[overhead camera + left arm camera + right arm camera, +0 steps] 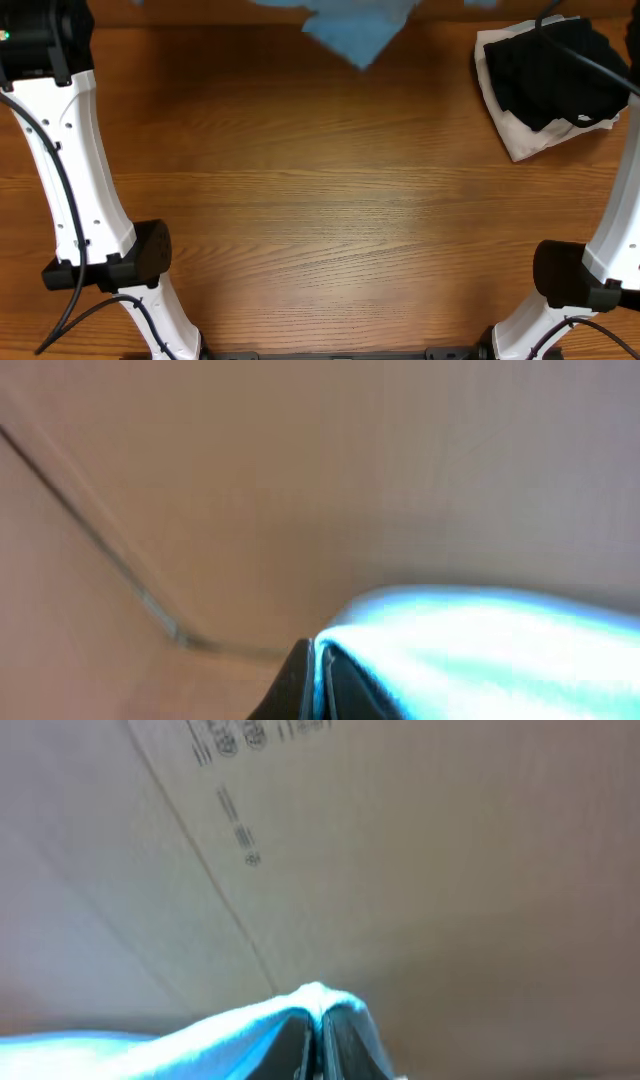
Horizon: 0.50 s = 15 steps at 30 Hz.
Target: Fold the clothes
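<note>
As it drapes, soft sky-blue T-shirt [355,30], pointed

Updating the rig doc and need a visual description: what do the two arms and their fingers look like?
The left arm and right arm have smooth white links, bulky black joint housings and thin black cables running alongside. Small dark dots line the left arm's link. A green light glows on its upper black housing. The left fingers and right fingers are dark, narrow and tapered.
</note>
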Available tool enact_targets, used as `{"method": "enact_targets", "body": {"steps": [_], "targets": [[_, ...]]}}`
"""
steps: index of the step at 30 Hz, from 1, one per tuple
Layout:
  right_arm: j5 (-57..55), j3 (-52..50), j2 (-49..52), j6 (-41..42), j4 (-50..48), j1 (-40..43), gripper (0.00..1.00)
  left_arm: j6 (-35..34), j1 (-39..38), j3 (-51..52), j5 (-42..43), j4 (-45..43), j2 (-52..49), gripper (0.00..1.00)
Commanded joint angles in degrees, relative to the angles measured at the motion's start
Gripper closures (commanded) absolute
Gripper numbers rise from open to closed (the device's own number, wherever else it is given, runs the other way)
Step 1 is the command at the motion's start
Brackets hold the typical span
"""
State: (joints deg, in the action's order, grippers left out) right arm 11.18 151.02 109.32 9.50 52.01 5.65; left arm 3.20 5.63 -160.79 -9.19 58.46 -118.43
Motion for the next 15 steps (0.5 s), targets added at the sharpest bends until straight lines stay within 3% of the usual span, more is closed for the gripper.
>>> {"method": "enact_targets", "body": {"steps": [1, 9, 15], "targets": [[-0.8, -1.5, 0.2, -2.2, 4.2, 0.5, 0.96, 1.7, 1.5, 2.9, 0.2, 5.6, 1.3, 0.96], [-0.3, -11.3, 3.5, -2.3, 15.1, 0.5, 0.96, -0.1, 3.1, 16.8, 6.6, 17.7, 0.3, 0.96], [-0.6, -14.8, 3.5, -2.2, 26.3, 0.7, 0.96, -2.0, 3.4, 21.4, 9.3, 26.3, 0.3, 0.96]]}}
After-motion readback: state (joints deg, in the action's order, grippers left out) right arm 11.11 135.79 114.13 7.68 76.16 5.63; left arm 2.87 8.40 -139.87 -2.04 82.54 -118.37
